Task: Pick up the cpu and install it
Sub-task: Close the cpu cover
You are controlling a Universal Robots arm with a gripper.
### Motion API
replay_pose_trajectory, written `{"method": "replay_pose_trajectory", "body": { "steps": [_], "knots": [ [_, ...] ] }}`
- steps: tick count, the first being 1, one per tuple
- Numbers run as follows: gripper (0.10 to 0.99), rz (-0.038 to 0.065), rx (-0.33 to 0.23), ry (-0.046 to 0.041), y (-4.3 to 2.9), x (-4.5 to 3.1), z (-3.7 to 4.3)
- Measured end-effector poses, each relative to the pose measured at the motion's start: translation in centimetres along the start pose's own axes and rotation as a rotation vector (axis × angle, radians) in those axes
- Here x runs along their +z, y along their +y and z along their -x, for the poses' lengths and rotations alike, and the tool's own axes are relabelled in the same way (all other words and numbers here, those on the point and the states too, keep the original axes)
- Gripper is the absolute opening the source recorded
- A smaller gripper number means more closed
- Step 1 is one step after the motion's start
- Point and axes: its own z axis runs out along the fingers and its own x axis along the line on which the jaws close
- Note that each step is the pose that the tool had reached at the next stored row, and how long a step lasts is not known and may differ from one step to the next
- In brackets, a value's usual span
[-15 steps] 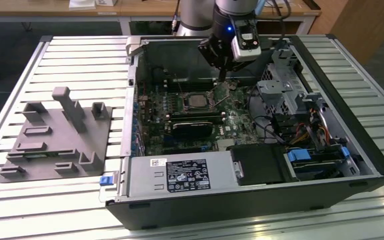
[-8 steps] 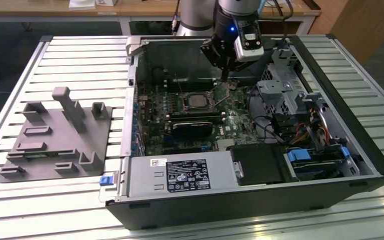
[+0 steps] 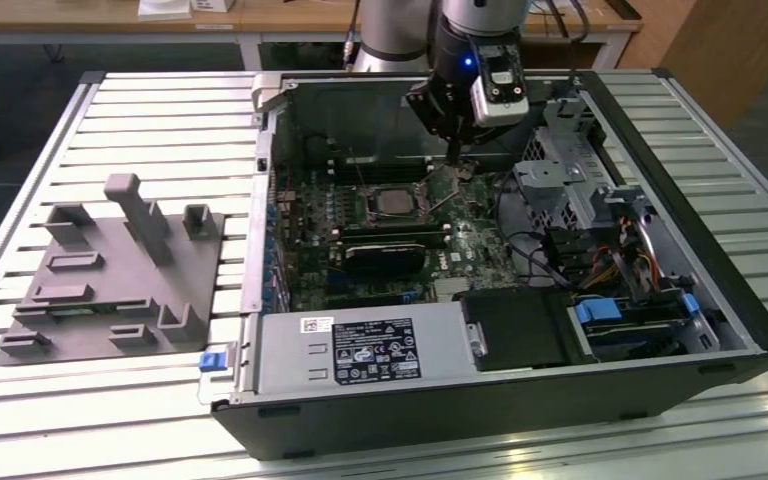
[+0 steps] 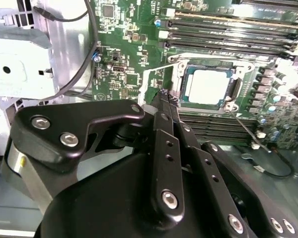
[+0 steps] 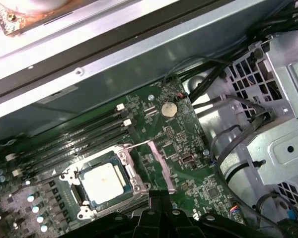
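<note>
And there it is: the cpu (image 4: 207, 85), a small flat square chip with a pale silver metal top, lies flat inside the square dark-framed socket (image 4: 182, 79) on the green motherboard (image 4: 129, 29). The first wrist view agrees, with the chip (image 5: 103, 182) level in its frame. In the exterior view it shows as a pale square (image 3: 391, 200) near the middle of the board, inside the open black tower computer case (image 3: 491, 425).

The black two-finger gripper (image 4: 164, 96) hovers just beside the socket, not over the chip. Its slim fingers are drawn together at the tips with no chip between them. Those tips (image 5: 159, 194) sit right at the end of a thin silver metal lever strip (image 5: 161, 168) running off the socket's corner (whether they touch or pinch it, I cannot tell).

Long dark memory slots (image 4: 228, 25) run beside the socket. Out on the ribbed aluminium table (image 3: 157, 110), at the exterior view's left, stands a grey plastic fixture plate (image 3: 104, 280) with upright blocks, well apart from the gripper (image 3: 456, 178).
</note>
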Motion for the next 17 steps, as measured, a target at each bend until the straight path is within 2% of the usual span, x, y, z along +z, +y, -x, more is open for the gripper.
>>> {"method": "replay_pose_trajectory", "body": {
  "steps": [9, 17],
  "knots": [
    [0.106, 0.000, 0.001, -0.0002, 1.06, 1.04, 0.70],
    [0.106, -0.001, 0.006, -0.0008, 1.83, 1.91, 0.88]
  ]
}}
